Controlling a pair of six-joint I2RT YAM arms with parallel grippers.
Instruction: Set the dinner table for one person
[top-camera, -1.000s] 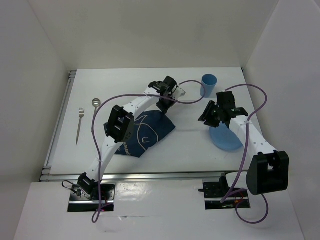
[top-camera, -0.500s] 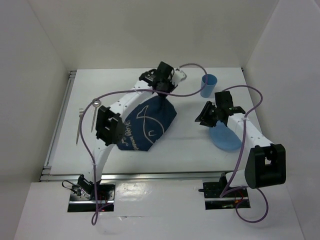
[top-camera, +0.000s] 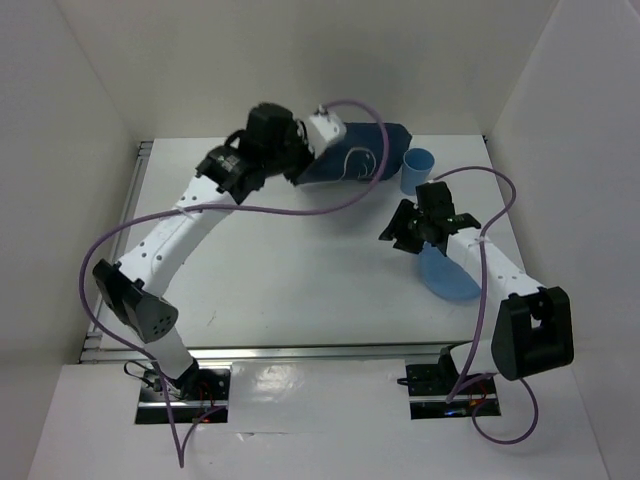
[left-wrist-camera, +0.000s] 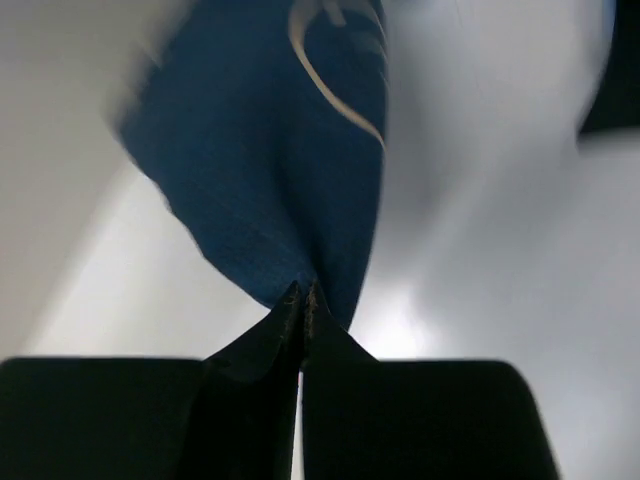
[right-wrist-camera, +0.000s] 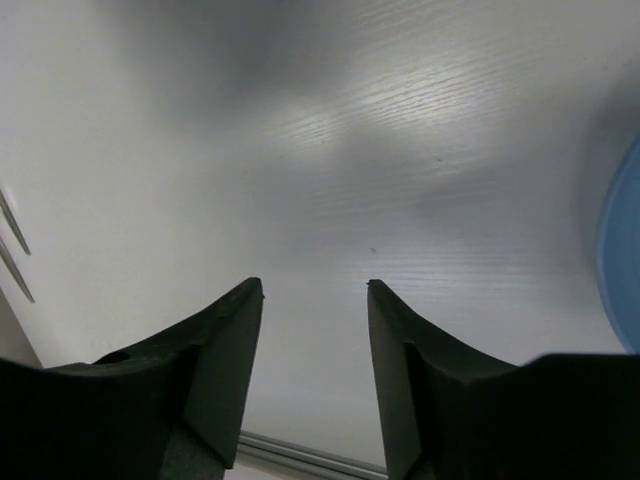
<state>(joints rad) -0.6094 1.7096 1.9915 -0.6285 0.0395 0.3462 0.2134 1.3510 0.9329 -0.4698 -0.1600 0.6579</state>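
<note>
My left gripper (top-camera: 333, 138) is raised over the far side of the white dinner table (top-camera: 300, 280) and is shut on a corner of the navy placemat (top-camera: 365, 158), which hangs off the table in the air, bunched. In the left wrist view the shut tips (left-wrist-camera: 303, 292) pinch the blue cloth (left-wrist-camera: 270, 150). My right gripper (top-camera: 398, 235) is open and empty, low over the table (right-wrist-camera: 400, 150), with its jaws apart (right-wrist-camera: 313, 290). A blue plate (top-camera: 450, 276) lies under the right arm; its edge shows in the right wrist view (right-wrist-camera: 622, 260). A blue cup (top-camera: 418, 170) stands at the back right.
The left arm arches across the left half of the table and hides the cutlery there. White walls close in the back and both sides. Metal rails (top-camera: 300, 350) edge the table, and one shows in the right wrist view (right-wrist-camera: 300, 455). Purple cables loop above both arms.
The left arm has swung up and back, lifting the placemat off the table's middle to the far side near the cup. The right gripper has shifted slightly left.
</note>
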